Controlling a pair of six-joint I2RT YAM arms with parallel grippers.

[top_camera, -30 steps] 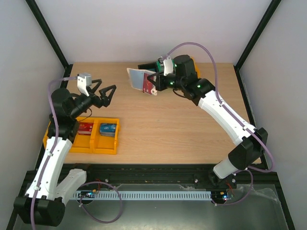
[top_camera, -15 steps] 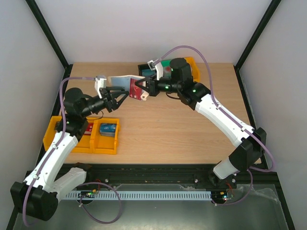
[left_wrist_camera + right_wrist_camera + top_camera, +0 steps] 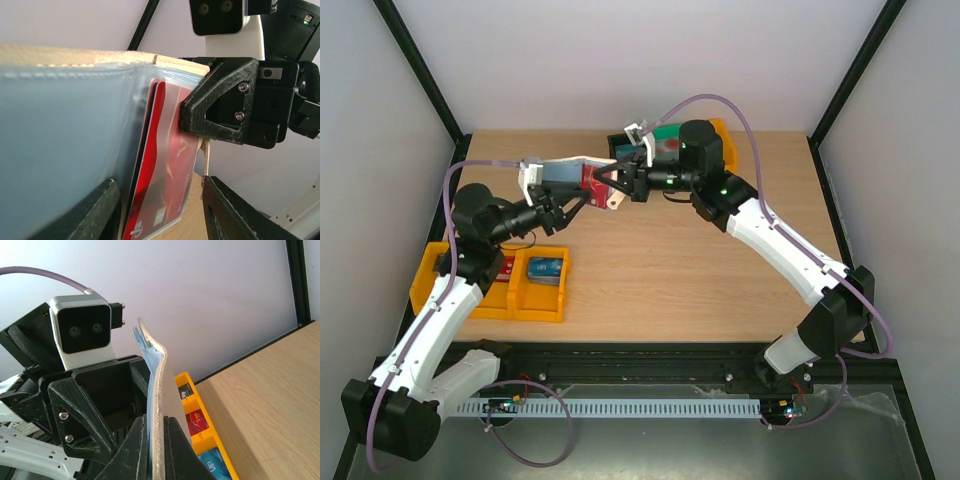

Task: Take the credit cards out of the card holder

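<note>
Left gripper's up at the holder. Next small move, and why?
Probably close the left gripper on the red card. Its jaws stand open on either side of the card's lower edge, and the right gripper is shut on the holder, held off the table. A pinch should give a grip to pull the card against that hold.

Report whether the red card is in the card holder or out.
In: the red card sits in the clear pocket of the card holder, inside the open left gripper, not pulled free.
</note>
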